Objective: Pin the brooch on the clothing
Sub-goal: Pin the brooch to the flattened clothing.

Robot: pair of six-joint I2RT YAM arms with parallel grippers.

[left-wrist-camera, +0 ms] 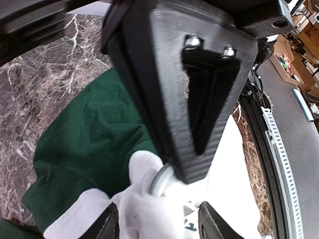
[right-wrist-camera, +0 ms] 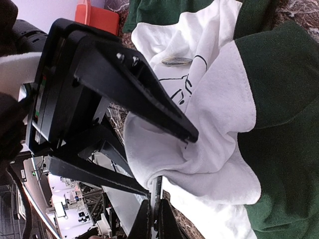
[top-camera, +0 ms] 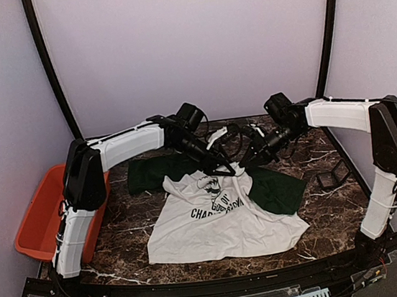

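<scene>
The white T-shirt (top-camera: 222, 225) with dark green sleeves lies on the marble table, its upper chest pulled up into a peak. My left gripper (top-camera: 224, 168) is about half open, with a thick fold of the white cloth (left-wrist-camera: 144, 209) between its fingers (left-wrist-camera: 158, 221). My right gripper (top-camera: 247, 163) meets it from the right, shut (right-wrist-camera: 158, 224) on the thin round brooch (right-wrist-camera: 157, 191), seen edge-on and pressed against the raised fold (right-wrist-camera: 199, 149). In the left wrist view the brooch's grey rim (left-wrist-camera: 158, 180) shows under the right gripper's black finger (left-wrist-camera: 209, 124).
An orange bin (top-camera: 37, 219) stands off the table's left edge. A small black stand (top-camera: 332, 175) sits at the right. A small silvery disc (right-wrist-camera: 175, 61) lies on the shirt's print. The green sleeves (top-camera: 279, 189) spread to both sides.
</scene>
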